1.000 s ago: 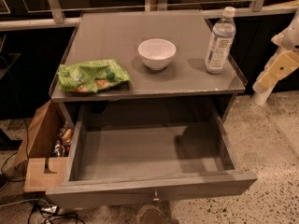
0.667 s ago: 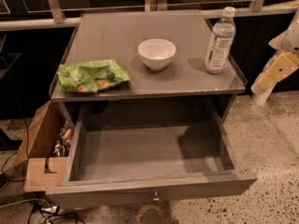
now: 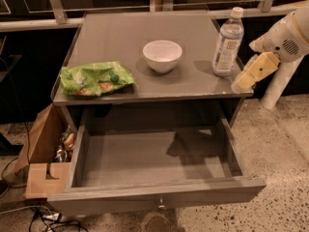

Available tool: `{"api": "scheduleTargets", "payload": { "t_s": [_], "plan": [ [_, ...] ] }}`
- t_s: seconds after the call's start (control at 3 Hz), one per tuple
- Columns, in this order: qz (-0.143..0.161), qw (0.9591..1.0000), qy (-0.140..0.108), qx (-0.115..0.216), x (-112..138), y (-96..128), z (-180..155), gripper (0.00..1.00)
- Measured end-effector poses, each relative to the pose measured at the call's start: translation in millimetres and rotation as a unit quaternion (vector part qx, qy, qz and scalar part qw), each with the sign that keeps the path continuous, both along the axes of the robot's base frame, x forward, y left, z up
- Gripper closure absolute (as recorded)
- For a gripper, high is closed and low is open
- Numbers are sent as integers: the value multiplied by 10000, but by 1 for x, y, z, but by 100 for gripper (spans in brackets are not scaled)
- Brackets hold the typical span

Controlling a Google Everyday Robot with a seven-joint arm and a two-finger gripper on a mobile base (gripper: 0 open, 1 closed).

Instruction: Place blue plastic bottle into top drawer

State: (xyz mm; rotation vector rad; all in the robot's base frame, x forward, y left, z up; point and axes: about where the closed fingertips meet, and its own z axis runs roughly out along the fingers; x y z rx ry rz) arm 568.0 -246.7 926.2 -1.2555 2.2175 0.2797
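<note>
We note the clear bluish plastic bottle with white cap (image 3: 228, 42) upright at the grey worktop's (image 3: 120, 37) right side. Beige end effector (image 3: 248, 77) just beside it; whether apart or together, we cannot tell. Wide grey top drawer (image 3: 159, 197) stands open below.

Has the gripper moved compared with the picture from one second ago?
Yes. The gripper has shifted left, nearer to the bottle, which stands in the same place on the cabinet top.

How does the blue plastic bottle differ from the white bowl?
The blue plastic bottle is tall, narrow and clear; the white bowl is low, wide and opaque. The bottle is capped; the bowl is open. The bottle stands near the right edge, beside the gripper; the bowl sits near the middle. Both stand upright on the cabinet top.
</note>
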Motion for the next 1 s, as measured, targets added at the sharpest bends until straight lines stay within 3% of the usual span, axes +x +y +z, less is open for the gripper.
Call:
{"api": "scheduleTargets", "payload": {
  "t_s": [0.67, 1.0],
  "plan": [
    [-112, 9999, 30, 21, 9, -5, -11, 0],
    [-458, 9987, -74, 225, 41, -21, -21, 0]
  ]
}}
